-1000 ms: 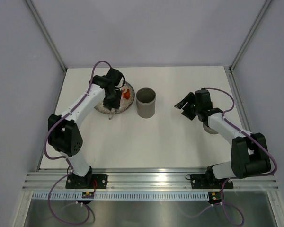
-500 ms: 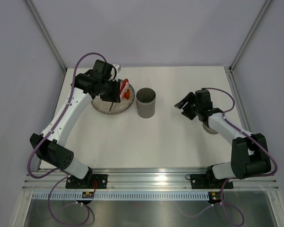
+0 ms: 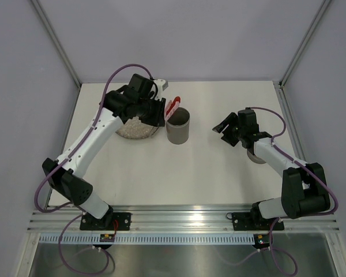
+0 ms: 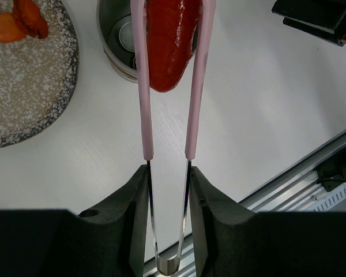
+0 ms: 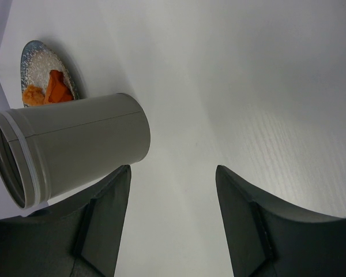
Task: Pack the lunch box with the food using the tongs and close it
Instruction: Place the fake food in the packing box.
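The grey lunch box (image 3: 177, 125) stands upright and uncovered mid-table. My left gripper (image 3: 160, 109) hovers just left of its rim, shut on the pale pink tongs (image 4: 144, 92). The tong tips pinch a red piece of food (image 4: 170, 46) over the rim of the lunch box (image 4: 116, 49). More orange and red food (image 4: 16, 23) lies on the speckled plate (image 4: 29, 86). My right gripper (image 3: 225, 128) hangs open and empty to the right of the lunch box (image 5: 75, 144), its fingers (image 5: 106, 202) spread wide.
A small grey disc (image 3: 256, 156) lies partly under my right forearm. The plate (image 3: 132, 128) sits left of the lunch box, under my left arm. Metal frame posts stand at the table's back corners, and a rail (image 3: 184, 214) runs along the near edge.
My left arm has swung right from the plate to the lunch box, carrying the red piece in the tongs. The right arm has not moved.
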Robot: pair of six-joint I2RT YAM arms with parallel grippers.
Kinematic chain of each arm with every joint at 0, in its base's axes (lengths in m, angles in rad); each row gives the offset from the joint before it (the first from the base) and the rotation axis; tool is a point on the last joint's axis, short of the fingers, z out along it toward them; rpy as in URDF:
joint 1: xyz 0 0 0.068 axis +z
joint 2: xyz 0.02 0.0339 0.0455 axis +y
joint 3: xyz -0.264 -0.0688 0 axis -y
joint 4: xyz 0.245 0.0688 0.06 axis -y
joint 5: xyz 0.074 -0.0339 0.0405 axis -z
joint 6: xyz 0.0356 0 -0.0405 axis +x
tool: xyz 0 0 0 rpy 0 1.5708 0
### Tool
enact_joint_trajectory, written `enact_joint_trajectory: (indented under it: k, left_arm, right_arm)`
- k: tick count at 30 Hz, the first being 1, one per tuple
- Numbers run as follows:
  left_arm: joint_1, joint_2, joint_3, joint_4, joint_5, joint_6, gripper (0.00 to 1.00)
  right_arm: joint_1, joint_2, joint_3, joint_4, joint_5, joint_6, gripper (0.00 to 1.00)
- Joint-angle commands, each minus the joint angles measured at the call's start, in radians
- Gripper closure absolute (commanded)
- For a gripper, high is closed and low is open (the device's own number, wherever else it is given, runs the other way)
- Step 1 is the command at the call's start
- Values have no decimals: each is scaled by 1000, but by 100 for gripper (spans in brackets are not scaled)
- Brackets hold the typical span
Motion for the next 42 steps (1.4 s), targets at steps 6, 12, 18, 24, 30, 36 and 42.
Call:
enact_joint_trajectory:
  k: [6, 12, 18, 24, 30, 36, 42]
  left_arm:
    - [-28, 64, -58, 205, 34, 0, 100]
    - [-28, 79, -132, 264, -8, 5, 100]
    - [-27, 91, -186, 291, -35, 2, 100]
    - [-28, 104, -200, 290, -62, -1, 100]
    - [-27, 102, -200, 272, -68, -6, 82]
    - [-28, 99, -194, 256, -67, -4, 64]
    - [-28, 91, -180, 241, -58, 0, 57]
  right_arm:
    - [4, -30, 16, 1, -4, -4, 32]
    - [4, -28, 10, 1, -2, -6, 32]
    - [4, -22, 7, 10, -7, -3, 32]
    - [3, -28, 0, 13, -7, 0, 32]
    - [3, -30, -4, 15, -7, 2, 32]
    - [3, -30, -7, 19, -10, 3, 32]
    - [3, -31, -8, 19, -11, 6, 32]
